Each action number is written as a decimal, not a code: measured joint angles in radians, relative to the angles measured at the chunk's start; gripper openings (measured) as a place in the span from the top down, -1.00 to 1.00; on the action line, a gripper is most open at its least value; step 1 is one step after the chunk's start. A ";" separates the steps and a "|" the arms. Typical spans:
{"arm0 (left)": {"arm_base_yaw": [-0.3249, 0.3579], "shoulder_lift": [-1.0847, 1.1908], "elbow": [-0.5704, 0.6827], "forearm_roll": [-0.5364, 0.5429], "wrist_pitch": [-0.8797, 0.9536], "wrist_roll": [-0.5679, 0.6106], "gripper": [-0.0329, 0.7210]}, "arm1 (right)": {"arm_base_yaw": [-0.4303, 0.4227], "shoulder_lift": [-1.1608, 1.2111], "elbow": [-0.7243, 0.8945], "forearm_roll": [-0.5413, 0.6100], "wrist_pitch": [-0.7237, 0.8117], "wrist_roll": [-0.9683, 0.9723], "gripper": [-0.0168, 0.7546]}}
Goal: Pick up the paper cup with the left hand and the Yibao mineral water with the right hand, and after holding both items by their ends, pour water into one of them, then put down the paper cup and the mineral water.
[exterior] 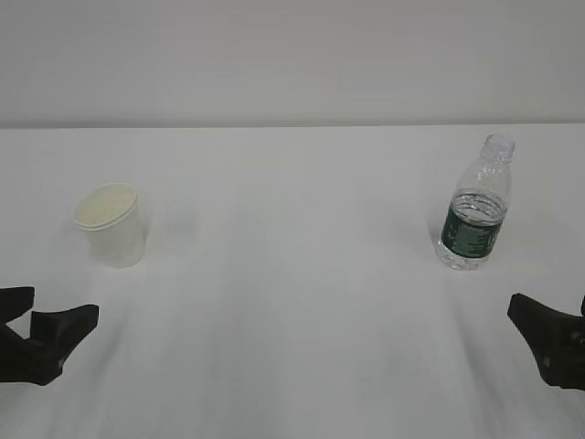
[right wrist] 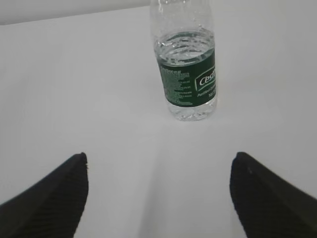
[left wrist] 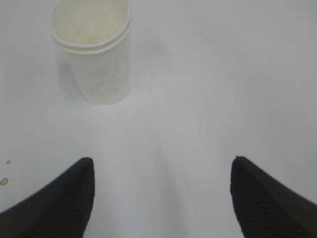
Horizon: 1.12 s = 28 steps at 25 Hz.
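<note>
Cup and bottle stand alone on the white worktop (exterior: pixel 292 320).
Small white paper cup (exterior: pixel 113 224) and clear ribbed water bottle (exterior: pixel 474 206) are untouched; left pincer (left wrist: pixel 161 196) and right pincer (right wrist: pixel 158 196) both gape wide, holding nothing.

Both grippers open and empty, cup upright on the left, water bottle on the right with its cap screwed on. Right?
One thing is off: the Yibao mineral water has no cap; the exterior view shows its neck open. The rest holds: the paper cup stands upright on the left, the bottle stands on the right, and the left gripper and right gripper both have their jaws spread with nothing between them.
</note>
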 joint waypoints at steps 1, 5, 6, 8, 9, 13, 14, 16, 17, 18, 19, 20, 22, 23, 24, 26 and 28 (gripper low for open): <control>0.000 0.000 0.000 0.000 -0.002 0.000 -0.74 | 0.000 0.000 0.000 0.000 -0.008 0.000 -0.81; 0.000 0.000 0.000 0.000 -0.008 0.000 -0.72 | 0.000 0.000 0.000 -0.002 -0.048 -0.053 -0.81; 0.000 0.000 0.000 0.000 -0.010 0.000 -0.71 | 0.000 0.000 0.000 -0.004 -0.052 -0.071 -0.80; 0.000 0.000 0.000 0.000 -0.012 0.000 -0.70 | 0.000 0.000 0.000 -0.009 -0.065 -0.100 -0.78; 0.000 0.000 0.000 0.000 -0.014 0.000 -0.70 | 0.000 0.000 0.000 -0.017 -0.067 -0.119 -0.77; 0.000 0.000 0.000 0.000 -0.018 0.000 -0.66 | 0.000 0.000 0.000 -0.037 -0.079 -0.179 -0.72; 0.000 0.000 0.000 0.000 -0.020 0.000 -0.66 | 0.000 0.000 0.000 -0.037 -0.079 -0.191 -0.72; 0.000 0.000 0.000 0.000 -0.027 -0.002 -0.66 | 0.000 0.002 0.000 -0.040 -0.083 -0.219 -0.71; 0.000 0.000 0.000 0.000 -0.028 -0.002 -0.66 | 0.000 0.002 0.000 -0.040 -0.087 -0.230 -0.70; 0.000 0.000 0.000 0.000 -0.033 -0.002 -0.66 | 0.000 0.004 0.000 -0.040 -0.097 -0.241 -0.69; 0.000 0.000 0.000 0.000 -0.037 -0.002 -0.66 | 0.000 0.016 0.000 -0.040 -0.112 -0.248 -0.69; 0.000 0.000 0.000 0.000 -0.040 -0.002 -0.66 | 0.000 0.031 0.000 -0.040 -0.131 -0.254 -0.69; 0.000 0.000 0.000 0.000 -0.060 -0.002 -0.66 | 0.000 0.074 0.000 -0.040 -0.174 -0.256 -0.68; 0.000 0.000 0.000 0.002 -0.066 -0.002 -0.65 | 0.000 0.103 0.000 -0.042 -0.194 -0.258 -0.68; 0.000 0.000 0.000 0.002 -0.068 -0.002 -0.65 | 0.000 0.136 0.000 -0.042 -0.222 -0.258 -0.68; 0.000 0.000 0.000 0.002 -0.072 -0.002 -0.65 | 0.000 0.196 0.000 -0.042 -0.263 -0.258 -0.68; 0.000 0.000 0.000 0.002 -0.074 -0.002 -0.64 | 0.000 0.245 -0.002 -0.042 -0.272 -0.258 -0.68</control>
